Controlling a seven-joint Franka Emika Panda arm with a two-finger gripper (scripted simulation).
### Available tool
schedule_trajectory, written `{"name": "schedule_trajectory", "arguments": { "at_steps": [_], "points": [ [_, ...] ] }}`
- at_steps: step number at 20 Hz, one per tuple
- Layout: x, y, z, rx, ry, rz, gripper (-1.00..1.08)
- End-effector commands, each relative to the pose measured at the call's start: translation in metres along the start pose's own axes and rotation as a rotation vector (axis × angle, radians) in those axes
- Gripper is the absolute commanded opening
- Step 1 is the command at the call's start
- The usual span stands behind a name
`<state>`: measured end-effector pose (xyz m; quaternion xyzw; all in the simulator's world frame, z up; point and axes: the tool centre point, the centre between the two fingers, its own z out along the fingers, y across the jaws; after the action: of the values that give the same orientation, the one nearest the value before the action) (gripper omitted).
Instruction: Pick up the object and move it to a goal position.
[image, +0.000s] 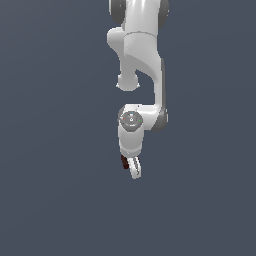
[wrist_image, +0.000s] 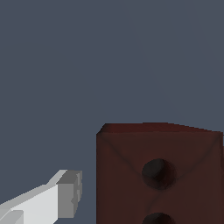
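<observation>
The object (image: 124, 161) is a small dark red-brown block, seen in the exterior view at the lower end of the white arm, against the left side of the gripper (image: 132, 169). One white finger (image: 135, 170) shows beside it. Close up in the wrist view, the object (wrist_image: 159, 175) fills much of the picture, with two dark round holes on its face. A single grey-tipped finger (wrist_image: 68, 194) stands a small gap away from the block's side. The other finger is out of view. The jaws look open, with the visible pad not touching the block.
Plain dark blue-grey ground surrounds the arm in both views. The arm's white links (image: 140, 50) hang down from the top of the exterior view. No other objects or edges show.
</observation>
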<state>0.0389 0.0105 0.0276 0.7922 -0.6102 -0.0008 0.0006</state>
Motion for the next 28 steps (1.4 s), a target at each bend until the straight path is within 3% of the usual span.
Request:
{"name": "schedule_trajectory", "arguments": {
  "at_steps": [1,16,28],
  "points": [
    [0.000,-0.001,0.001,0.002,0.000,0.000,-1.00],
    [0.004,0.000,-0.008,0.002,0.000,0.000,-1.00],
    [0.046,0.009,-0.094,0.002,-0.001,0.002,-1.00]
  ]
}}
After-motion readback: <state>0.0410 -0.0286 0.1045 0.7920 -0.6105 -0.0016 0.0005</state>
